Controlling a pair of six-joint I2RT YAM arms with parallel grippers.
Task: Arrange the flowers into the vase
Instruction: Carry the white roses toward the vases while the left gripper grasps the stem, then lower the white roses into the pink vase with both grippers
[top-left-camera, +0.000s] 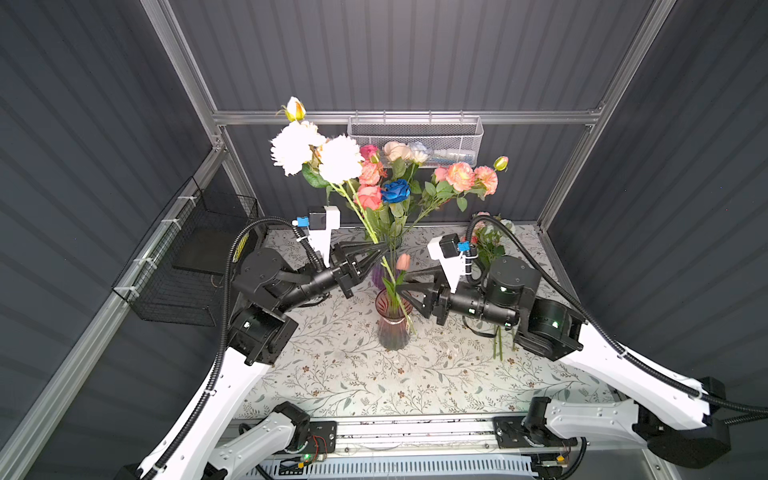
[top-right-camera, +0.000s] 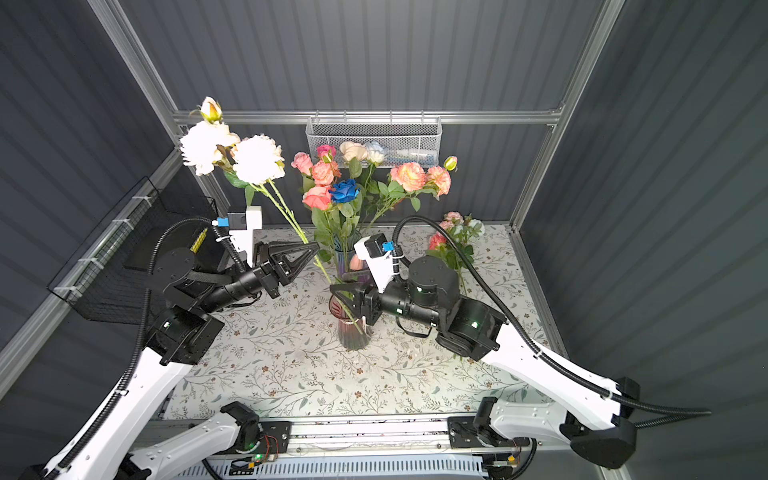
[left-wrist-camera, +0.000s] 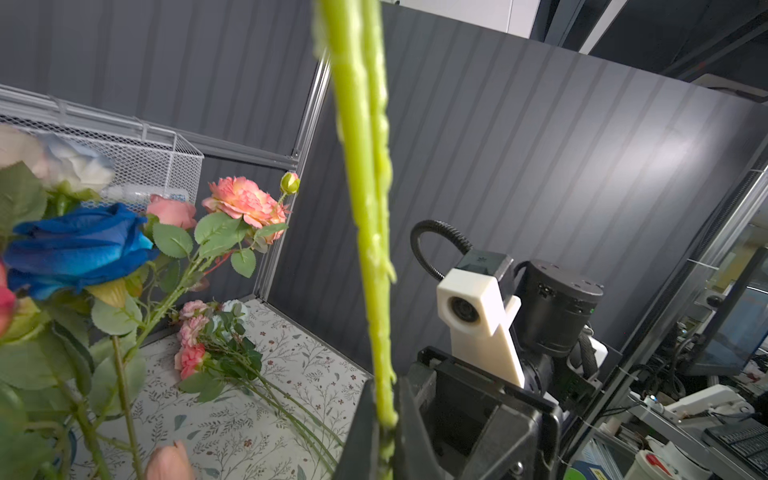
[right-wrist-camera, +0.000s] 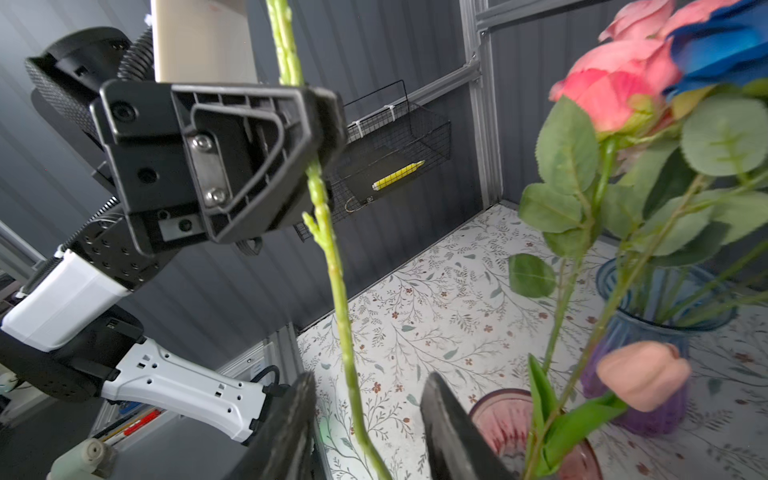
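– Right wrist view gives what the top views hide: the right gripper (right-wrist-camera: 370, 390) stands partly open, its black jaws on either side of the long pale green stem (right-wrist-camera: 340, 291) with a gap on each side, holding nothing.

– And the left gripper (right-wrist-camera: 320, 129)?

– Clamped tight on that same stem, higher up. The left wrist view agrees: the stem is pinched between closed jaws.

– Where are the blooms?

– Only in both top views: two ruffled white blooms (top-left-camera: 316, 156) and a cream bud (top-left-camera: 295, 109), high up toward the left rear wall.

– So which way does the stem run?

– Steeply, leaning. The heads point up and back-left, and the cut end points down at the pink ribbed glass vase (top-left-camera: 390, 332), which holds a peach tulip (top-left-camera: 403, 262). I cannot tell whether the cut end sits inside the rim.

– What about the other flowers?

– A deep blue rose (top-left-camera: 395, 190) stands among pink and peach roses in the blue-and-purple glass vase (right-wrist-camera: 648, 332) just behind. The left wrist view best shows a loose pink spray (left-wrist-camera: 193, 345) lying on the floral-patterned cloth (top-left-camera: 332, 374) near the right rear corner.
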